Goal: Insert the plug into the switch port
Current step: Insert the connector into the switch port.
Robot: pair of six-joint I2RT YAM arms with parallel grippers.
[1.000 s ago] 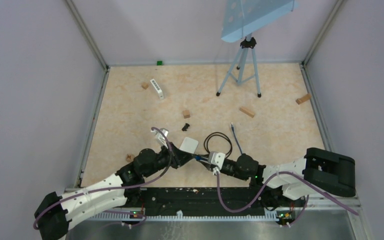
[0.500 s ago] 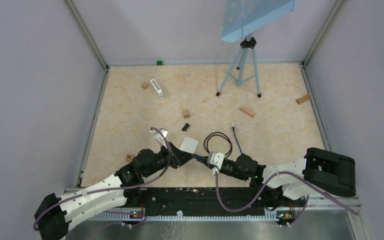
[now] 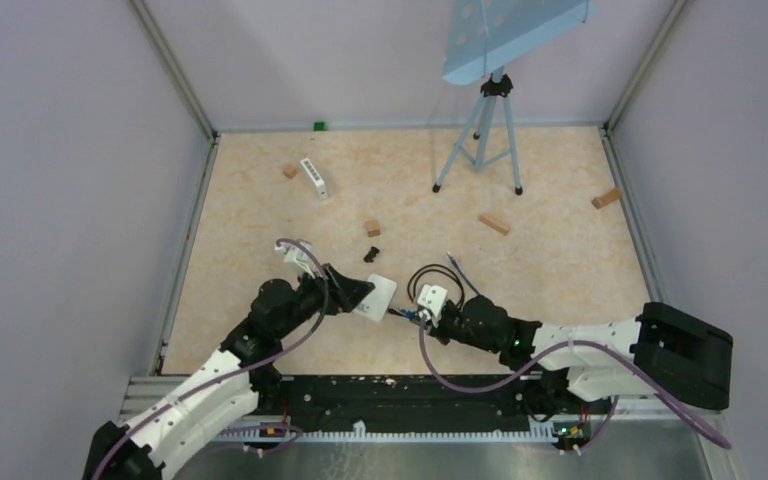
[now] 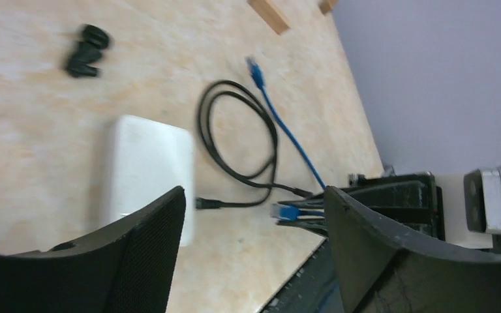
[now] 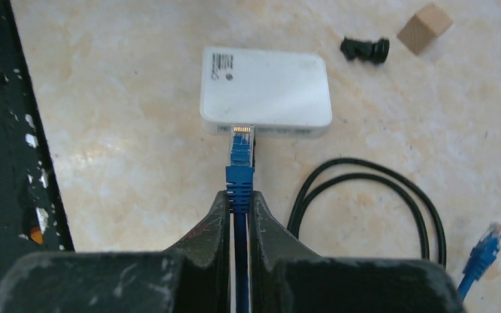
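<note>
Plug (image 5: 240,156) is clamped in my right claw (image 5: 238,199) at frame centre, tip still short of the switch (image 5: 265,81); my left claw (image 4: 254,195) stands wide.

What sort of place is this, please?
Probably a robotics test cell: plain walls boxing in the tabletop, a tripod holding a panel, and staged props such as wooden blocks, a white switch and a blue Ethernet plug.

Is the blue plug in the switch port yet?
No: in the left wrist view a clear gap separates the blue plug from the white switch.
</note>
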